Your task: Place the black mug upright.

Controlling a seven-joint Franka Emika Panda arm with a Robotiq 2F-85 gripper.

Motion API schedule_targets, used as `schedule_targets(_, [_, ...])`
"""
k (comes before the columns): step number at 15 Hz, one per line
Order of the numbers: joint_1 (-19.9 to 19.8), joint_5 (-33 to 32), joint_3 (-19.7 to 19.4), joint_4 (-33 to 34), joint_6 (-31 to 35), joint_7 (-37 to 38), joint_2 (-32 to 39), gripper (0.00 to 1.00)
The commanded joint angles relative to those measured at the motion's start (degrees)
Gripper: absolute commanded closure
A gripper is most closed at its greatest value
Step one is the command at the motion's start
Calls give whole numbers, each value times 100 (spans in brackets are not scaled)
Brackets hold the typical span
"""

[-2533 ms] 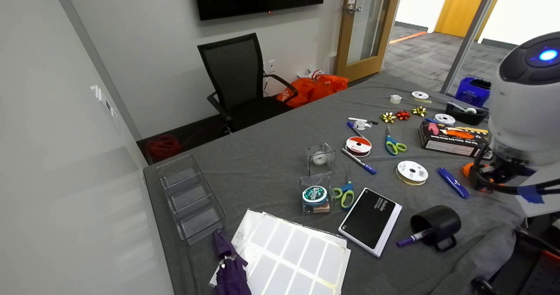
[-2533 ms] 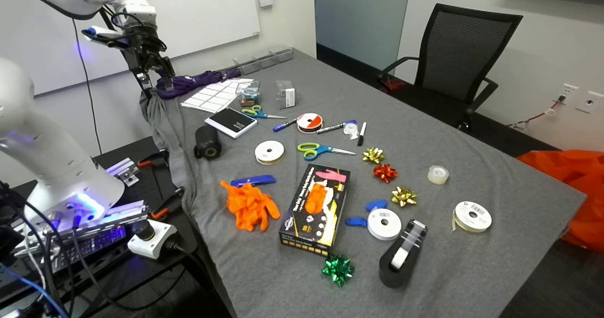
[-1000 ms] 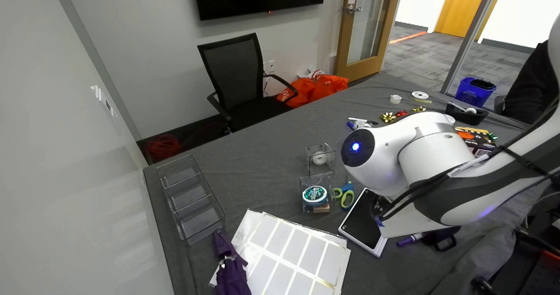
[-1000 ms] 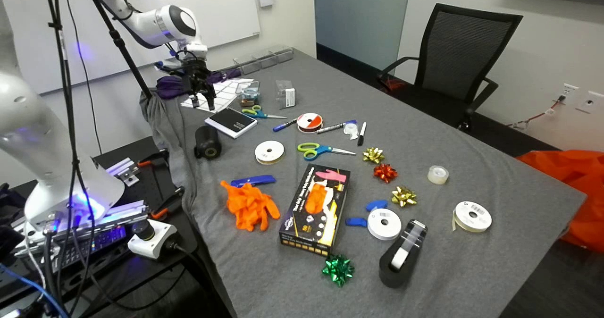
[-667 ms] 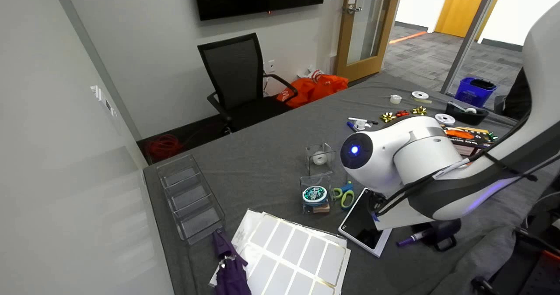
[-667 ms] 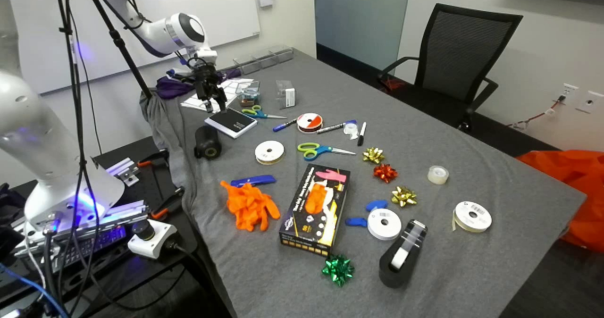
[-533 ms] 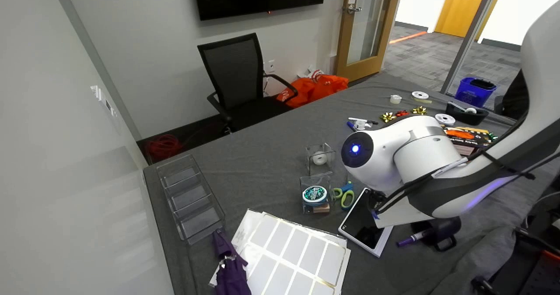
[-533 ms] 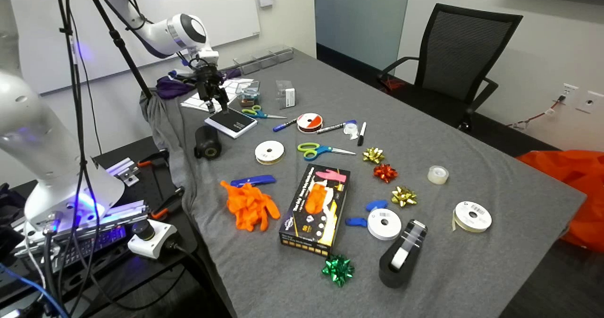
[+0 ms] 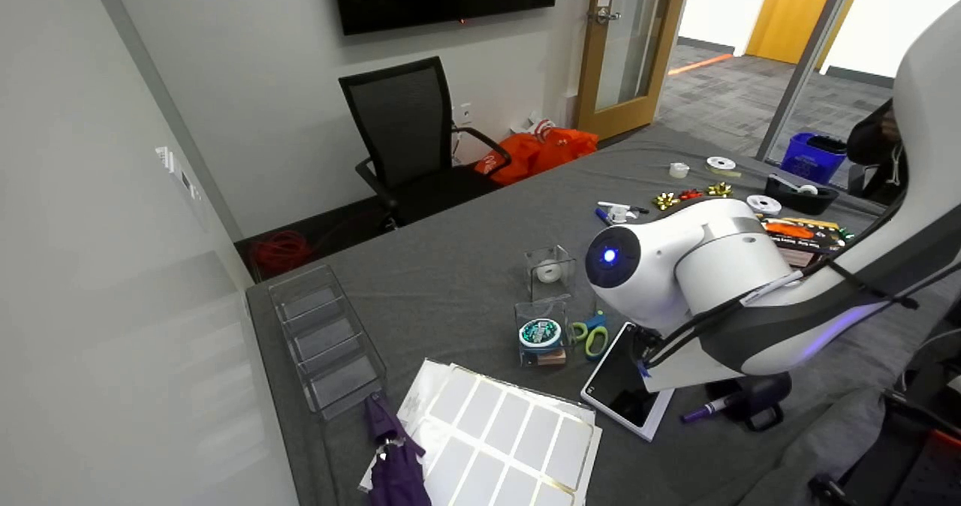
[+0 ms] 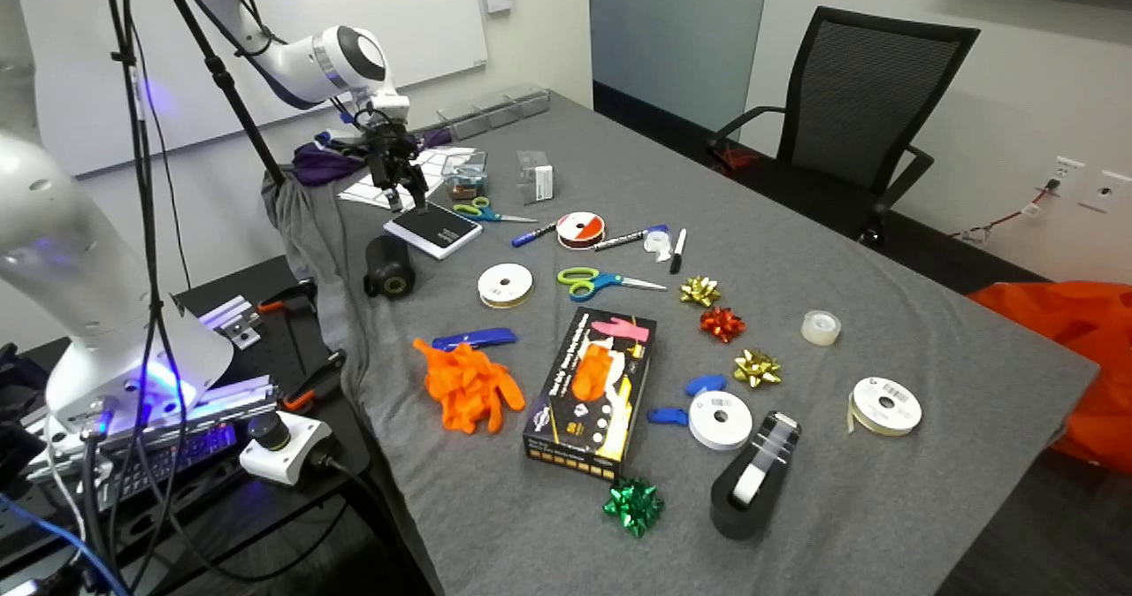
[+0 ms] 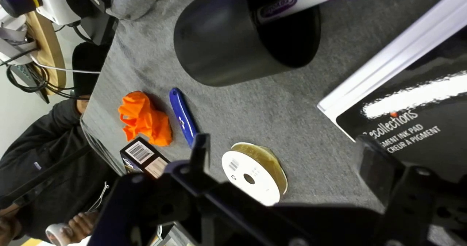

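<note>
The black mug (image 10: 387, 264) lies on its side on the grey cloth. In the wrist view the mug (image 11: 222, 38) is large at the top, its mouth facing right, with a purple marker (image 11: 303, 1) sticking out of it. In an exterior view the arm covers part of the mug (image 9: 773, 392); its handle shows, low at the side. My gripper (image 10: 408, 203) hangs above the black-covered, white-edged ink pad (image 10: 435, 229), beside the mug and apart from it. In the wrist view the fingers of the gripper (image 11: 286, 147) are wide apart with nothing between them.
A ribbon spool (image 11: 251, 176), a blue cutter (image 11: 183, 116) and orange gloves (image 11: 146, 120) lie near the mug. A black glove box (image 10: 592, 393) stands beyond. Label sheets (image 9: 503, 446) and clear boxes (image 9: 542, 311) lie past the ink pad. A person (image 11: 40, 158) is beyond the table edge.
Since 2.5 seconds ago my gripper has moved from beside the purple cloth to above the ink pad, closer to the mug. It has held still for the last half second. The mug has not moved.
</note>
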Motion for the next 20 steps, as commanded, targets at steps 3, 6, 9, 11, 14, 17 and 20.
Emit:
schedule_targets(3, [-53,476,66,-15,235,-857,81,0])
schedule_targets(6, [-29,775,39,-68,283,-1357,115,0])
schedule_targets(9, [-17,1063,10,-216,208,-1770,95,0])
schedule_targets(11, [-6,1191,-6,-317,178,-1953,68,0])
schedule_targets(14, [14,1226,-68,-443,90,-2098,64,0])
schedule_targets(17, [55,1165,-155,-502,-159,-2005,60,0])
schedule_targets(20, [72,1150,-199,-458,-518,-1932,85,25])
